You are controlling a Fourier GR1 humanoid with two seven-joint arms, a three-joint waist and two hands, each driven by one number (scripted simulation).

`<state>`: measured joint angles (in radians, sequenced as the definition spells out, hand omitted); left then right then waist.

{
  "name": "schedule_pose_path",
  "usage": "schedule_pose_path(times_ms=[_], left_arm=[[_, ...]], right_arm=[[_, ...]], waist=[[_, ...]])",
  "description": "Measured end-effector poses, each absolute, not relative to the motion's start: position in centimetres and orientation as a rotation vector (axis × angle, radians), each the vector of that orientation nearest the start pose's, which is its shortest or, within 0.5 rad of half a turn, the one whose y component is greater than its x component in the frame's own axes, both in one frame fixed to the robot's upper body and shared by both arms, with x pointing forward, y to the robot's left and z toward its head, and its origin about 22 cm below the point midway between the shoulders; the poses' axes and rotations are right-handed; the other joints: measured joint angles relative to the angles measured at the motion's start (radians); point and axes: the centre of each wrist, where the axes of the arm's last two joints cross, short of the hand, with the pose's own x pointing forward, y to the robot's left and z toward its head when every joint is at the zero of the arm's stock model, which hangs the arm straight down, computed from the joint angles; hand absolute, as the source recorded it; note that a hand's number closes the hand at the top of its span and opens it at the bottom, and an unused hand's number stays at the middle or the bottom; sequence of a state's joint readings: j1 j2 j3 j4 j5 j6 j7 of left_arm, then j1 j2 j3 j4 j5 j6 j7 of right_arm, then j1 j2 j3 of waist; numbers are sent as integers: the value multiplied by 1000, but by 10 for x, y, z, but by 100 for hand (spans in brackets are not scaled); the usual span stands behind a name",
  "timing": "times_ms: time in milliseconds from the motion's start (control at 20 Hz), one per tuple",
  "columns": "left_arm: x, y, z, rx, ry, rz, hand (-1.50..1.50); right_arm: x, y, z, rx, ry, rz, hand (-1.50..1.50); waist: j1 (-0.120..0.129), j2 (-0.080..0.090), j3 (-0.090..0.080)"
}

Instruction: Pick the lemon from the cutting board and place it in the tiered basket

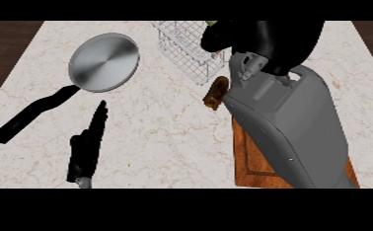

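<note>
My right hand (232, 36) is stretched over the back right of the wire tiered basket (183, 50), its fingers curled. A sliver of yellow-green lemon (212, 23) shows at the hand's top left edge; the rest is hidden inside the hand. The wooden cutting board (248, 163) lies at the lower right, mostly covered by my grey right forearm. My left hand (88, 143) rests open at the lower left with fingers straight, pointing away from me and holding nothing.
A round steel pan (104, 61) with a long black handle (35, 115) sits at the left. A brown food item (216, 92) lies between the basket and the cutting board. Dark wood floor shows past the counter's left and right edges.
</note>
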<state>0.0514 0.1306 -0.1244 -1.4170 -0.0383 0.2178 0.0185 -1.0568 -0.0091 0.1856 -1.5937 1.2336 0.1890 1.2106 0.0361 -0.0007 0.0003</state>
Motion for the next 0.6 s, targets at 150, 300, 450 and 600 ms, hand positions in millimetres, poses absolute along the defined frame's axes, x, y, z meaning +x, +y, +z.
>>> schedule_pose_path(times_ms=[150,300,450,600], left_arm=[[222,240,-45,241,-1358,-56,0],[222,236,-47,238,-1365,-58,0],[223,235,-46,233,-1361,-53,0],[224,237,-45,230,-1358,-57,0]], right_arm=[[326,-47,300,-1289,-1395,343,150],[346,-42,298,-1277,-1354,388,150],[364,-39,289,-1265,-1307,423,150],[380,-34,278,-1265,-1260,447,150]], waist=[[1,2,0],[1,3,1],[0,4,2],[4,6,2]])
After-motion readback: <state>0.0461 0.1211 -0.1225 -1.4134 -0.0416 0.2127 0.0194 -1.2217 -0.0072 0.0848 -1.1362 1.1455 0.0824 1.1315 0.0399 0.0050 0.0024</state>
